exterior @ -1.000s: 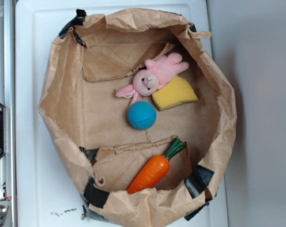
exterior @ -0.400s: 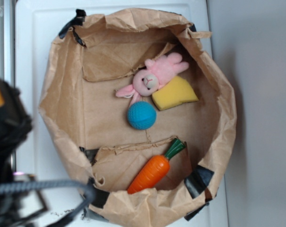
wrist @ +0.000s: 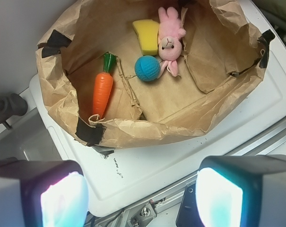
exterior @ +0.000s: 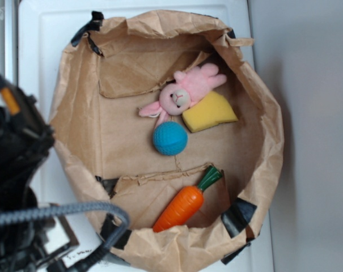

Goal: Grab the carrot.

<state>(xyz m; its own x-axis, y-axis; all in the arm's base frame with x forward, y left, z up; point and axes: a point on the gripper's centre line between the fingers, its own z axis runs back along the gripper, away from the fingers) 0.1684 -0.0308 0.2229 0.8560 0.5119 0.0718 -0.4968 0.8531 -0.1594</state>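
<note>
The carrot (exterior: 181,207) is glossy orange with a dark green stem and lies inside the brown paper bag (exterior: 80,119), near its lower wall. It also shows in the wrist view (wrist: 102,90), at the bag's left side. My gripper (wrist: 142,201) is open and empty, its two pads wide apart over the white surface outside the bag, well short of the carrot. In the exterior view only the black arm body (exterior: 18,170) with its grey cable shows at the left edge; the fingertips are hidden there.
In the bag also lie a blue ball (exterior: 170,139), a pink plush bunny (exterior: 182,93) and a yellow sponge wedge (exterior: 210,112). The bag stands on a white tray (exterior: 41,34). Metal rails (wrist: 161,208) run beside the tray.
The black arm has moved further into the exterior view from the left edge, toward the bag. The carrot and the other toys have not moved.
</note>
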